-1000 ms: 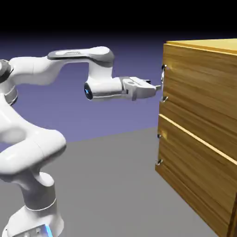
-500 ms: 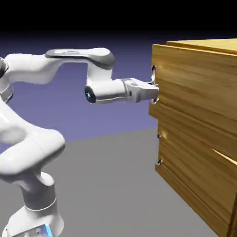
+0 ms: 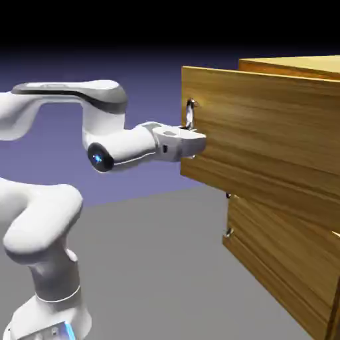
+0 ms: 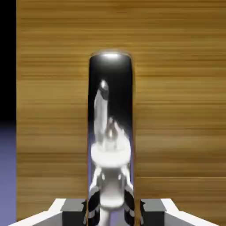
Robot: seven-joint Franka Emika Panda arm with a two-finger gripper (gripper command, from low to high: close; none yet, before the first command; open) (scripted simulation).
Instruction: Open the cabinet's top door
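Top door (image 3: pixel 265 133) farther out than before, pincer (image 3: pixel 192 143) on handle (image 4: pixel 110 128)

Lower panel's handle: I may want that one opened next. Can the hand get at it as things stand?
Probably not yet: the hand is shut on the top door's handle, and the pulled-out top door overhangs the lower handle.

We see the white arm (image 3: pixel 60 166) reaching level, its pincer (image 3: pixel 192 141) clamped on the top door's handle (image 3: pixel 190 114).
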